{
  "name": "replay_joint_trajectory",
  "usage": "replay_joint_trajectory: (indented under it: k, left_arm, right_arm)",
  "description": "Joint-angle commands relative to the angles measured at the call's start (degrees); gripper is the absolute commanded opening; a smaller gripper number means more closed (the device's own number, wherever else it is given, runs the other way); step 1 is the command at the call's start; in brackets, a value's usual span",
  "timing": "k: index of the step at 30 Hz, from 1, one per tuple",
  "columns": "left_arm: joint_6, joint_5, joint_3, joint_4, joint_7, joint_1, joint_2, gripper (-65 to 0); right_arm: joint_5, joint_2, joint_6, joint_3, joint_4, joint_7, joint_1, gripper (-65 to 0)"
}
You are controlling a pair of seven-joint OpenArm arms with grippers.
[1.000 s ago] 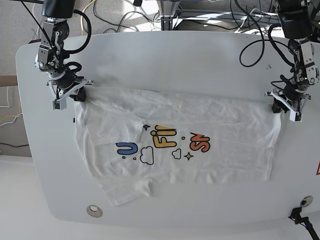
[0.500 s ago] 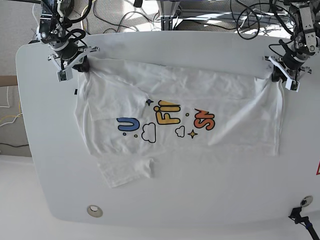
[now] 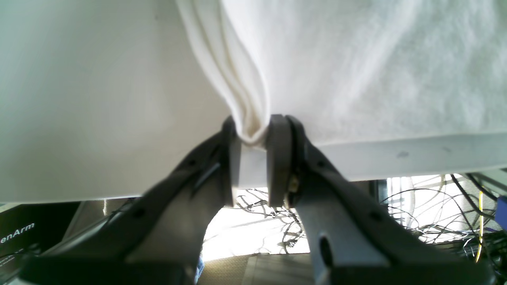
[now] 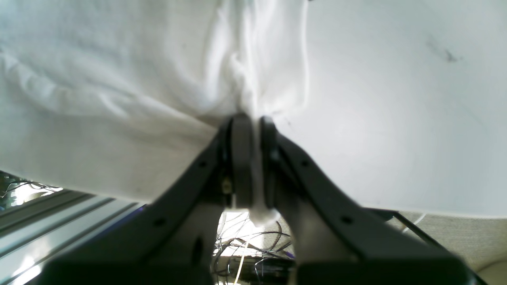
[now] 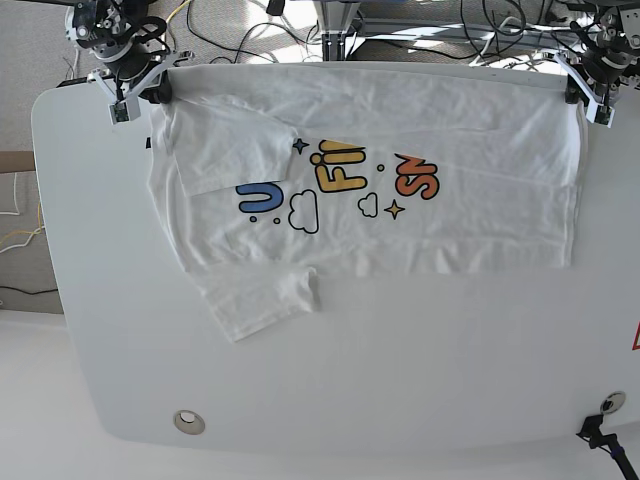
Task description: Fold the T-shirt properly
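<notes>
The white T-shirt [image 5: 420, 225] lies spread across the far half of the white table [image 5: 350, 400], its blue, yellow and red-orange print [image 5: 340, 185] facing up. My right gripper [image 5: 150, 90] is shut on the shirt's far left corner [image 4: 253, 107], at the table's far edge. My left gripper [image 5: 583, 92] is shut on the far right corner [image 3: 251, 130], also at the far edge. One sleeve [image 5: 265, 305] sticks out toward the near left. Another sleeve is folded over onto the chest [image 5: 225, 150]. A small black tag shows at the shirt's left edge.
Cables and a metal frame [image 5: 340, 25] lie beyond the table's far edge. A round metal grommet [image 5: 187, 422] sits near the front left edge. A black clamp [image 5: 600, 430] sits at the front right corner.
Both grippers have pulled the shirt's top edge away to the table's far edge. The whole shirt slid with them and is stretched flatter.
</notes>
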Motion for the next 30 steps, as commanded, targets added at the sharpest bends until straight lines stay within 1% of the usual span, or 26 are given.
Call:
replay_joint_trajectory:
  k: [1, 3, 4, 5, 7, 8, 9, 10, 11, 12, 16, 17, 20, 22, 23, 27, 28, 30]
  left_arm:
    - [0.1, -0.4, -0.5, 1.0, -0.8, 0.5, -0.7, -55.5]
    - [0.1, -0.4, -0.4, 1.0, -0.8, 0.6, -0.7, -55.1]
    - [0.0, -0.4, -0.3, 1.0, -0.8, 1.1, -0.7, -52.5]
    - [0.0, -0.4, -0.3, 1.0, -0.8, 1.6, -0.7, -48.0]
    - [0.0, -0.3, -0.4, 1.2, -0.8, 1.7, -0.7, -33.5]
    - [0.0, -0.3, -0.5, 1.4, -0.8, 1.7, -0.7, -24.9]
    - [0.0, -0.3, -0.5, 1.4, -0.8, 1.7, -0.7, -18.4]
    - [0.0, -0.3, -0.5, 1.4, -0.8, 1.7, -0.7, -13.6]
    - [0.0, -0.3, -0.5, 1.4, -0.8, 1.7, -0.8, -11.0]
    - [0.0, -0.3, -0.7, 1.5, -0.8, 1.7, -0.9, -9.7]
    - [0.0, -0.2, -4.0, 5.7, -0.8, 1.5, -1.1, -9.1]
    - [0.0, -0.1, -4.4, 6.7, -0.8, 1.4, -1.1, -9.1]
    - [0.0, -0.1, -6.0, 9.3, -0.5, -0.5, -3.3, -9.1]
    - [0.0, -0.1, -6.4, 9.4, 1.4, -4.1, -3.6, -9.0]
    - [0.0, -0.1, -6.8, 9.4, 2.1, -5.9, -4.4, -9.0]
    - [0.0, -0.1, -5.4, 8.8, 5.8, -15.5, -4.8, -9.0]
    - [0.0, -0.1, -4.2, 8.1, 6.9, -17.9, -4.8, -9.0]
    - [0.0, -0.1, -2.0, 5.9, 8.4, -23.3, -4.7, -9.0]
  right_arm:
    - [0.7, 0.7, 0.4, 0.5, 1.1, 1.0, -0.3, -65.0]
    - [0.7, 0.6, 0.3, 0.5, 1.1, 1.0, -0.2, -65.0]
    - [0.7, 0.5, 0.2, 0.5, 1.1, 1.0, -0.2, -65.0]
    - [0.7, 0.5, 0.1, 0.5, 1.1, 1.0, -0.2, -65.0]
    - [0.7, 0.5, 0.1, 0.5, 1.1, 1.0, -0.2, -65.0]
    - [0.9, 0.5, 0.1, 0.5, 1.1, 1.0, -0.1, -64.5]
    - [0.9, 0.5, 0.1, 0.5, 1.2, 1.1, 0.0, -60.5]
    - [0.7, 0.5, 0.0, 0.6, 1.9, 1.2, 0.0, -55.9]
    - [0.7, 0.5, 0.0, 1.3, 2.8, 1.2, 0.0, -52.8]
    - [1.0, 0.4, 0.0, 2.4, 3.8, 1.2, 0.0, -49.3]
    - [0.7, -1.0, 0.1, 5.8, 7.6, 1.2, 0.2, -35.7]
    - [1.0, -1.1, 0.2, 6.4, 8.0, 1.1, 0.9, -33.1]
    - [0.7, -0.8, 0.3, 6.6, 8.0, 1.0, 2.7, -26.4]
    - [0.7, -0.7, 0.2, 6.6, 8.0, 1.0, 3.6, -24.4]
    - [0.6, -0.7, 0.2, 6.6, 8.0, 1.0, 4.9, -24.0]
    - [0.6, -0.9, 0.3, 5.8, 7.5, 0.7, 10.9, -24.0]
    - [0.6, -0.8, 0.1, 4.4, 7.5, -0.7, 13.0, -24.0]
    - [0.6, -0.7, 0.0, 2.1, 7.5, -5.8, 18.6, -24.0]
